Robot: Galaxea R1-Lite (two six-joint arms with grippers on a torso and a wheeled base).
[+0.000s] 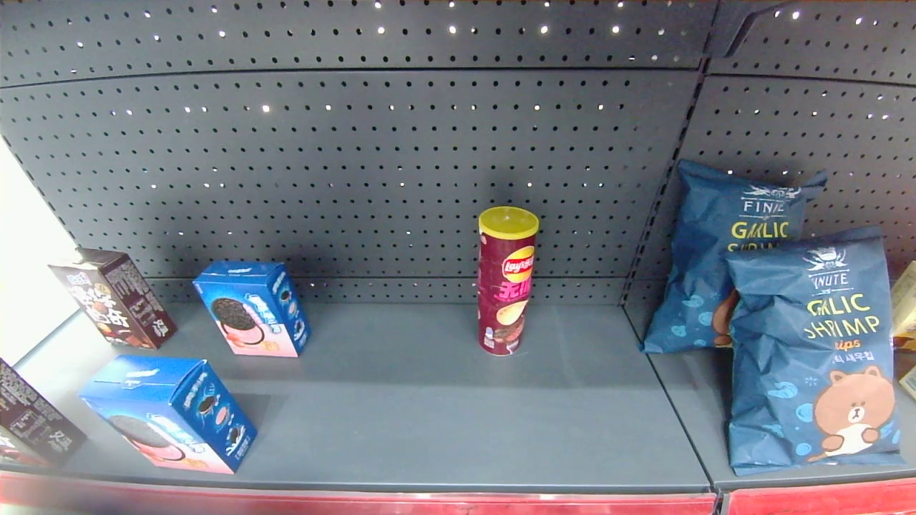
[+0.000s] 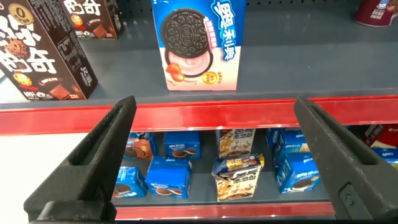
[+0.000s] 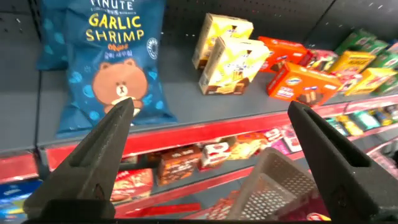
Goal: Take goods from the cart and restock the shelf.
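Note:
A maroon chip can (image 1: 508, 280) with a yellow lid stands upright at the back middle of the grey shelf (image 1: 429, 415). Two blue cookie boxes (image 1: 252, 307) (image 1: 172, 413) and two dark chocolate boxes (image 1: 114, 297) (image 1: 28, 422) stand at the shelf's left. My left gripper (image 2: 216, 106) is open and holds nothing, in front of the shelf's red edge, facing a blue cookie box (image 2: 199, 43) and a dark box (image 2: 43, 53). My right gripper (image 3: 211, 109) is open and holds nothing, in front of a blue shrimp chip bag (image 3: 115, 62).
Two blue shrimp chip bags (image 1: 812, 350) (image 1: 723, 257) lean in the bay to the right. Yellow boxes (image 3: 230, 59) and orange boxes (image 3: 298, 81) sit further right. A lower shelf holds several cookie boxes (image 2: 168, 177). A grey mesh basket (image 3: 273, 186) is below my right gripper.

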